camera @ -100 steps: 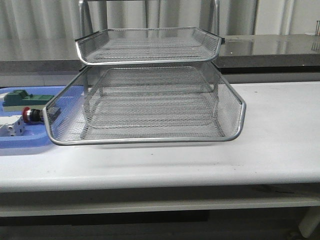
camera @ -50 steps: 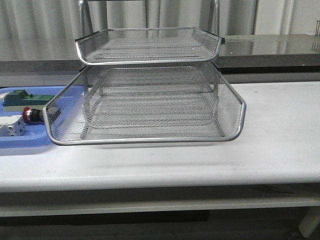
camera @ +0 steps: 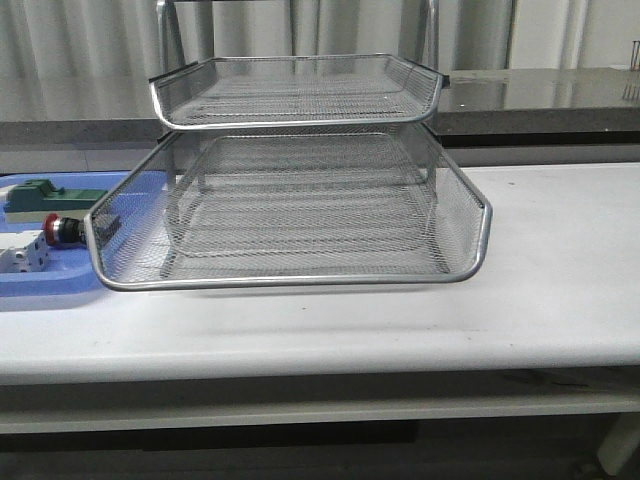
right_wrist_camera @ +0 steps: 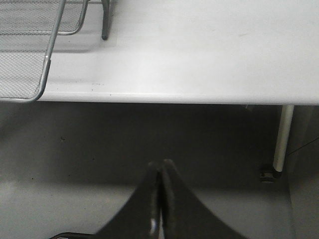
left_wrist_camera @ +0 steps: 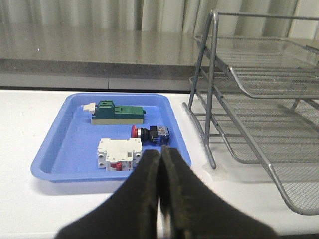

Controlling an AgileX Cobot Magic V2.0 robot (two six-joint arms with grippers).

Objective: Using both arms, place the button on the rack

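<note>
Your left fingers are pressed together, gripping nothing, hanging over the near edge of the white surface. Just beyond them lies the button on its side in the blue tray, red cap pointing left, apart from the fingertips. A white block sits left of it, a green block farther back. The rack stands to the right of the tray. Your right fingers are clenched too, empty, off the surface's front edge.
</note>
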